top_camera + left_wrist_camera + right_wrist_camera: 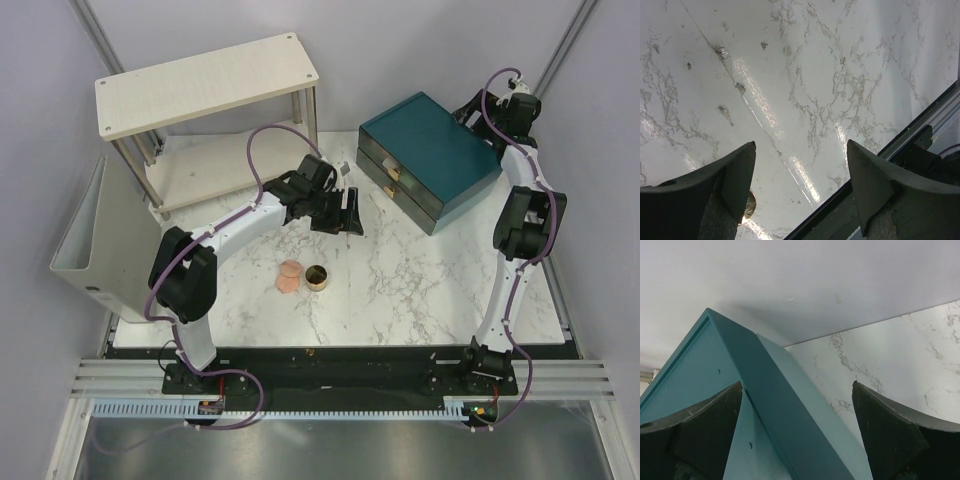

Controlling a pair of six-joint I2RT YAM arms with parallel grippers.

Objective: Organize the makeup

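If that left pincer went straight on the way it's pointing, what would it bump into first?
Most likely the bare marble tabletop: nothing lies between the fingers of the open left pincer. The gold-rimmed pot peeks out beside one finger, off that line, though depth is hard to judge.

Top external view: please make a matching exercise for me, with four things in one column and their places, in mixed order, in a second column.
Things:
1 peach sponge
2 teal box
3 gold-rimmed pot
4 wooden shelf

Places:
A back right
B middle, right one of a pair
C back left
D middle, left one of a pair

Pairs: 1-D, 2-A, 3-B, 4-C
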